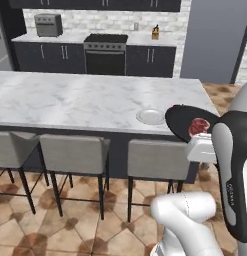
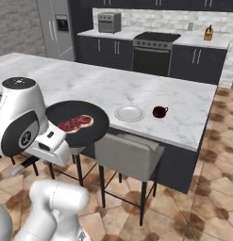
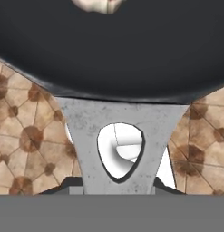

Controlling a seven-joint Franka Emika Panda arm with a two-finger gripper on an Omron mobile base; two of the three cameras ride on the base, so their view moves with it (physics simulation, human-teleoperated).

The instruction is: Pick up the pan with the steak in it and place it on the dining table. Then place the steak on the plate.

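While the gripper (image 3: pixel 118 192) pinched the pan (image 2: pixel 80 123) by its grey handle (image 3: pixel 120 136), the steak (image 2: pixel 75 123) lay inside — held off the table (image 2: pixel 137 89) edge; the plate (image 2: pixel 129 113) sat nearby.

My own forearm covers the near edge of the pan (image 1: pixel 181 121) in the left base view, and part of the steak (image 1: pixel 197 126). In the hand view the pan runs off the top and both sides, and the steak is cut to a pale sliver. My pincer (image 3: pixel 118 192) tips show on either side of the handle.
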